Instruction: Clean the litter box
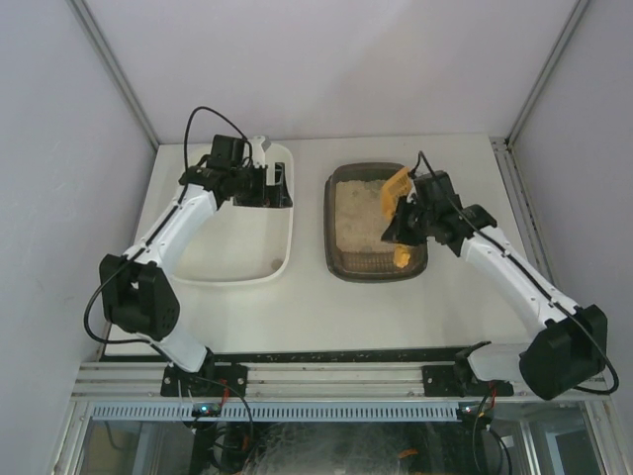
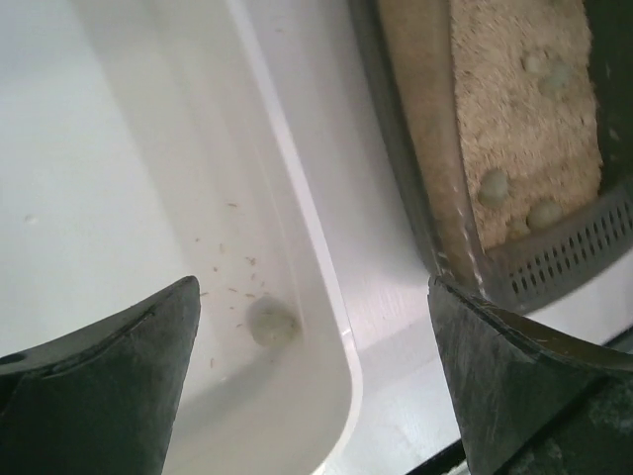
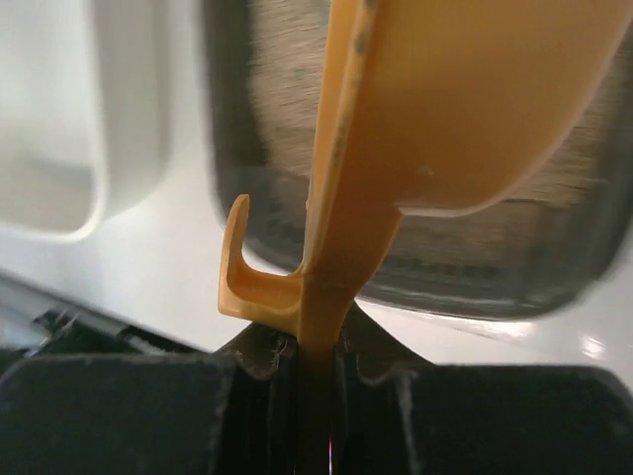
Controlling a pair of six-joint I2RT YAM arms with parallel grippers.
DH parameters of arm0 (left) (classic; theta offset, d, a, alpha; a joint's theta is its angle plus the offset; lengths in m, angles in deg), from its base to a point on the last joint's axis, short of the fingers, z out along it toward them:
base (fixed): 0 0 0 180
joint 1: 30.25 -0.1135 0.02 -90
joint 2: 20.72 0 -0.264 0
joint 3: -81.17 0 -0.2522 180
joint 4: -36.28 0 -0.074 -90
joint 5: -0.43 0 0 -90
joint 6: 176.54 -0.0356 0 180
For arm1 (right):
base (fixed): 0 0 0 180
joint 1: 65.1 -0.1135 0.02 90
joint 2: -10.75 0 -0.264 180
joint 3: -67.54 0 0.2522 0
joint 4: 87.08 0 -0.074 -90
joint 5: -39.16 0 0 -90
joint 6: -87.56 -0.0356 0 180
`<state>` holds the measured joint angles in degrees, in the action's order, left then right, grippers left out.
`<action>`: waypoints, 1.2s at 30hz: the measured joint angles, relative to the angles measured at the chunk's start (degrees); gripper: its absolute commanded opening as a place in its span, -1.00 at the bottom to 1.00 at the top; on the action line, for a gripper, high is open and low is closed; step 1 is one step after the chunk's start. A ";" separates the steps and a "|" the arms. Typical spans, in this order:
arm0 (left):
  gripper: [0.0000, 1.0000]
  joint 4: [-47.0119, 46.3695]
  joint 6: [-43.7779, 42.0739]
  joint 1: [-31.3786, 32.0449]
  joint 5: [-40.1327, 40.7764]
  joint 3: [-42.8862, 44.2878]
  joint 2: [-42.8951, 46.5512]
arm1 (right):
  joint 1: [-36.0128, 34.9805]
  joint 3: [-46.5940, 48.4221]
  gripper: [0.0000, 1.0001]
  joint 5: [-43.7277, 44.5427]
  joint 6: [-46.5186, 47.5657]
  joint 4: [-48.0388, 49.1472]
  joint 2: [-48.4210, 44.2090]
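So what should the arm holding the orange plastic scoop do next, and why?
Probably lower the orange plastic scoop in the right gripper into the dark brown-grey plastic litter box: several greyish clumps lie in its beige litter, and only one clump sits in the white rectangular tub.

A white tub [image 1: 237, 247] and a dark litter box [image 1: 331, 233] sit side by side on the table [image 1: 316, 307], the tub on the left, with a narrow gap between them. The left gripper [image 1: 280, 188] hovers over the tub's far right corner. The right gripper [image 1: 401, 213] hangs over the sandy litter [image 1: 358, 218], gripping an orange scoop [image 1: 398, 183]. Another orange bit [image 1: 401, 259] shows at the box's near end.
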<state>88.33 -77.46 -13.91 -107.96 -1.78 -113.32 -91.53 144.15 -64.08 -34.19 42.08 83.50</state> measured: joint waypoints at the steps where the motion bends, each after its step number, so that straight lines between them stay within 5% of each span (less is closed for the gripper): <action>1: 1.00 -0.26 1.68 -0.02 1.86 0.00 -0.15 | 1.84 1.05 -1.00 1.84 0.42 -2.23 0.83; 16: 0.99 -10.34 24.90 6.78 7.72 6.62 -11.69 | -0.42 31.10 -1.00 25.42 8.96 -21.51 32.50; 26: 1.00 -11.93 26.25 6.67 9.35 6.36 -11.89 | -1.79 38.16 -1.00 38.47 11.21 -25.20 44.65; 36: 0.99 -14.08 24.83 6.67 10.84 1.70 -10.34 | 0.48 38.71 -1.00 37.66 13.27 -25.68 47.01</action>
<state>74.25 -52.63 -7.25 -97.12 -0.08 -123.66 -91.05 182.86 -26.42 -20.92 16.40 130.51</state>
